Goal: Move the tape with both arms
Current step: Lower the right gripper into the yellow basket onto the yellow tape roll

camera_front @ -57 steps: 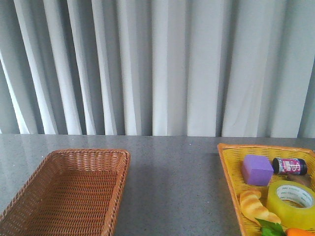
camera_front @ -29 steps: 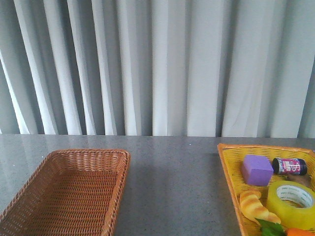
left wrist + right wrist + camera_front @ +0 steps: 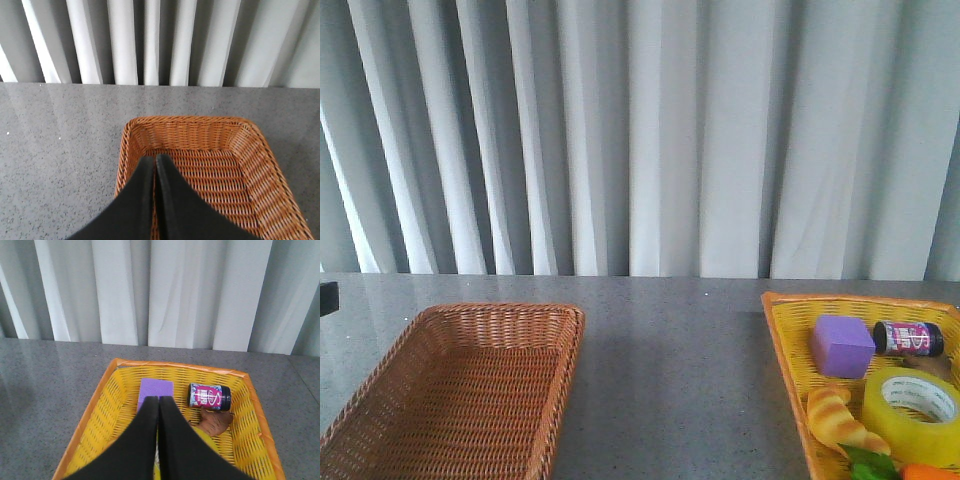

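The tape (image 3: pixel 912 414), a wide yellow translucent roll with a white printed core, lies flat in the yellow basket (image 3: pixel 786 340) at the front right. In the right wrist view it is mostly hidden under my fingers, and only a yellow sliver of the tape (image 3: pixel 204 439) shows. My right gripper (image 3: pixel 158 400) is shut and empty, hovering over that basket near the purple block (image 3: pixel 155 389). My left gripper (image 3: pixel 154 159) is shut and empty above the brown wicker basket (image 3: pixel 260 145). In the front view only a dark bit of the left arm (image 3: pixel 326 297) shows at the left edge.
The yellow basket also holds a purple block (image 3: pixel 841 345), a small dark bottle with a pink label (image 3: pixel 908 338), a croissant (image 3: pixel 840 418), a brown lump (image 3: pixel 216 423) and an orange and green item (image 3: pixel 890 467). The wicker basket (image 3: pixel 560 380) stands front left. Curtains hang behind the table.
A dark bit of the left arm has come into the front view at the left edge. The tape and the baskets have not moved.
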Controlling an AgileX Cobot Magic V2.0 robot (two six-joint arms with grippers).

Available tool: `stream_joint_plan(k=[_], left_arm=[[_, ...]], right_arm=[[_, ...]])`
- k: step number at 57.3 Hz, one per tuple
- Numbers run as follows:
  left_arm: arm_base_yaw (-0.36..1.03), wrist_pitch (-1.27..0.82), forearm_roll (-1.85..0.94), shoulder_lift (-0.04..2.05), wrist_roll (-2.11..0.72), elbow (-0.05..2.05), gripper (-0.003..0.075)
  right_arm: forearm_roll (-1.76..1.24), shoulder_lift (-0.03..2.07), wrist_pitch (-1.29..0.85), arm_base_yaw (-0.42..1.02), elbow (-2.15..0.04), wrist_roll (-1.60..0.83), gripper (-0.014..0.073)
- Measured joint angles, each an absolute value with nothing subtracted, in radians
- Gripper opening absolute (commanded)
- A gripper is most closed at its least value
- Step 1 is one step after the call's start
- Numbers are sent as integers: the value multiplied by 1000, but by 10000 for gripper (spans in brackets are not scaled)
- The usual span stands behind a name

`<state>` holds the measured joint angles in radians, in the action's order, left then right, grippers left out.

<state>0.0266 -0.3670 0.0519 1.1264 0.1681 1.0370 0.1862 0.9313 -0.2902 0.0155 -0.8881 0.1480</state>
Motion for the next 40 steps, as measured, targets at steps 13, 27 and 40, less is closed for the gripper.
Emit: stream_joint_plan(k=[13, 27, 40], left_arm=[[27, -308, 30, 1128, 168, 1037, -4], [27, -302, 22, 1128, 168, 1037, 39], [27, -286, 22, 1135, 139, 1038, 253]], right_arm=[[239, 935, -334, 15, -888, 148, 66], [288, 966, -393, 15, -889, 148, 293], [288, 982, -414, 15, -889, 183, 610]])
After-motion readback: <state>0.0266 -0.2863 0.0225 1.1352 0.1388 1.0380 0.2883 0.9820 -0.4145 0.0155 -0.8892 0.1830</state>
